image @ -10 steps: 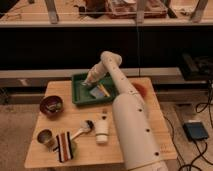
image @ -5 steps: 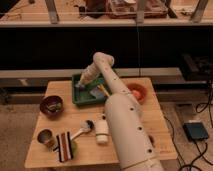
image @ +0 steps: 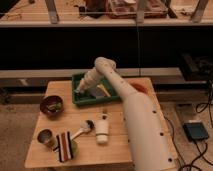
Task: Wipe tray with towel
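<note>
- Over the green tray (image: 85,100), at its left end, the gripper (image: 80,90) is held low by the white arm (image: 131,107), which is bent at the elbow above the tray.
- Inside the tray, a towel (image: 102,89) is seen right of the gripper.
- In front of the tray, a white cup (image: 102,131), a spoon (image: 84,128) and a dark bowl (image: 52,106) are set on the wooden table (image: 50,150).

I see green tray (image: 89,101) flat at table's back | towel (image: 103,89) pale, lying inside tray | gripper (image: 80,91) down in tray's left end
</note>
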Controlling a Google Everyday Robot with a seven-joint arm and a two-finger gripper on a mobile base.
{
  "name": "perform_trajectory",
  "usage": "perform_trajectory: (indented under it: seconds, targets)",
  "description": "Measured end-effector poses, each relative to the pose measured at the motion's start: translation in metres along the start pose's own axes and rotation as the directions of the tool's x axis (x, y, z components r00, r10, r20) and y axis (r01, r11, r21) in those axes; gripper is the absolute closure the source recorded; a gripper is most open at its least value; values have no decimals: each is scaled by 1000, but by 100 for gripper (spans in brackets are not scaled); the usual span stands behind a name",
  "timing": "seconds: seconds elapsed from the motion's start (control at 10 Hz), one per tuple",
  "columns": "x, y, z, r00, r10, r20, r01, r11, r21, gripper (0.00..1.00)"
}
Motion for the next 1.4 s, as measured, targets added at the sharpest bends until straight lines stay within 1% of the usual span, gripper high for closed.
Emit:
perform_trajectory:
  seconds: [0.1,0.2,0.3,0.5,0.6,0.7,0.8,1.0,1.1,1.2,1.4]
  targets:
    - [-7,9,-8,1000,5,-1,-5,1000,-1,100]
    - [-8,23,-20,1000,21,-14,-21,1000,-5,100]
    - [-5,34,-30,999,36,-27,-37,999,-8,100]
    - [12,51,-46,997,56,-60,-57,998,-16,100]
    - [25,56,-49,995,64,-73,-66,997,-26,100]
    - [34,56,-48,995,68,-78,-71,997,-34,100]
    - [48,57,-44,994,73,-85,-77,996,-47,100]
    - [63,52,-34,993,76,-89,-81,995,-62,100]
    - [68,44,-25,994,74,-86,-80,995,-64,100]
    - [72,31,-13,994,69,-79,-74,996,-58,100]
    - [72,11,0,997,45,-64,-48,998,-46,100]
